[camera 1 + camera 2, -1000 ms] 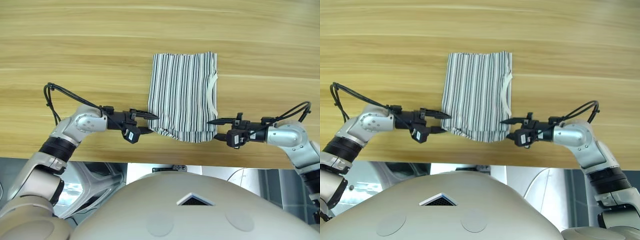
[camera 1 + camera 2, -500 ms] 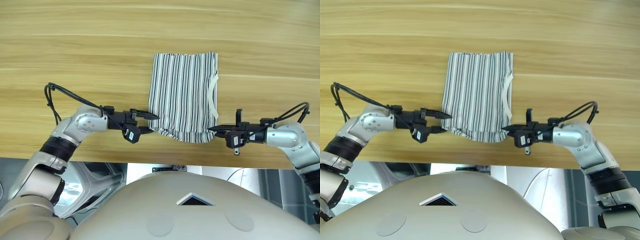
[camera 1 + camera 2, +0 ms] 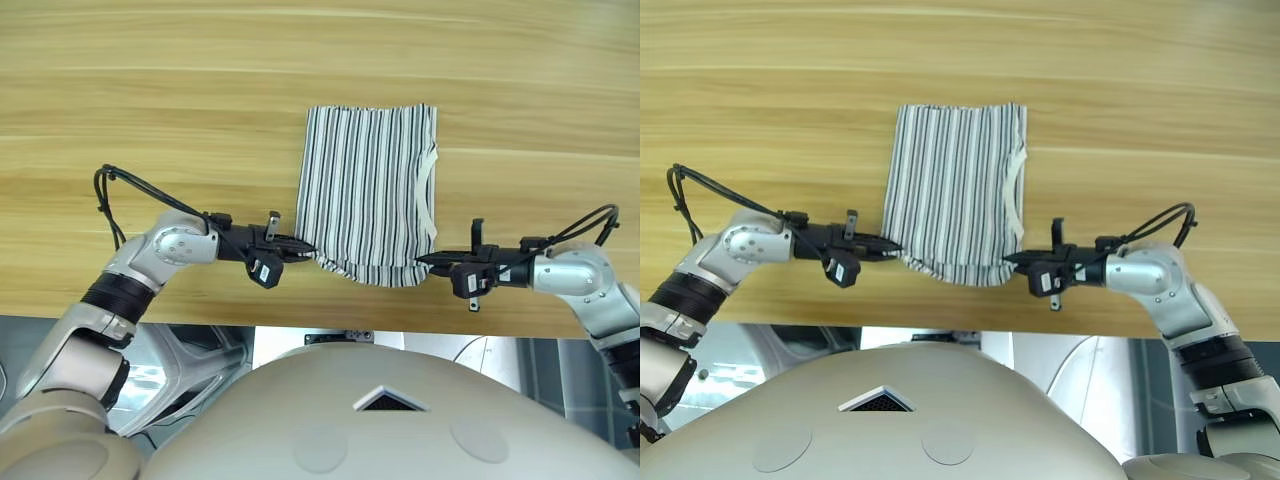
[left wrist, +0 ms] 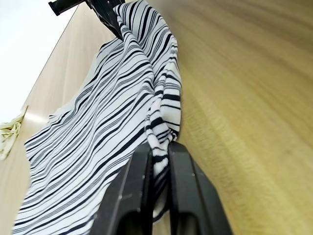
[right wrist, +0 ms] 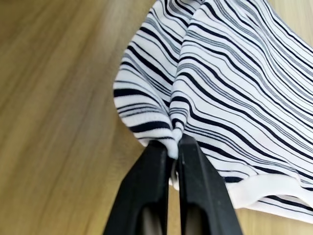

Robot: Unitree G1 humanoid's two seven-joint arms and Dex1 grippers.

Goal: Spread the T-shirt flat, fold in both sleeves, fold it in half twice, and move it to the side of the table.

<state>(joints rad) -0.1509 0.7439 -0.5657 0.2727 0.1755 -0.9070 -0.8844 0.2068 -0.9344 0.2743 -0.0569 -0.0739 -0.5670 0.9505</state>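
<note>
Black-and-white striped cloth T-shirt (image 3: 368,190) lies as a narrow folded rectangle on the light wooden table (image 3: 150,100), sleeves already tucked in. Its long axis runs straight away from the robot: near short edge close to the table's front edge, far short edge well up the table.

The left gripper (image 3: 303,248) is at the near-left corner and the right gripper (image 3: 424,262) at the near-right corner. Both come in sideways, low over the table.

In the left wrist view, black fingers (image 4: 139,181) are pinched tight on a bunched bit of striped edge. In the right wrist view, fingers (image 5: 146,196) are likewise clamped on the cloth corner, beside a white trim band.

Each arm has its own corner, so neither is nearer. The cloth stretches away from both sets of fingers, toward the far edge.

Judgement: a half fold along the long axis is in hand; cannot tell which of the two. The next move needs both corners lifted and carried forward together to meet the far edge. Kept level, or the fold skews.
</note>
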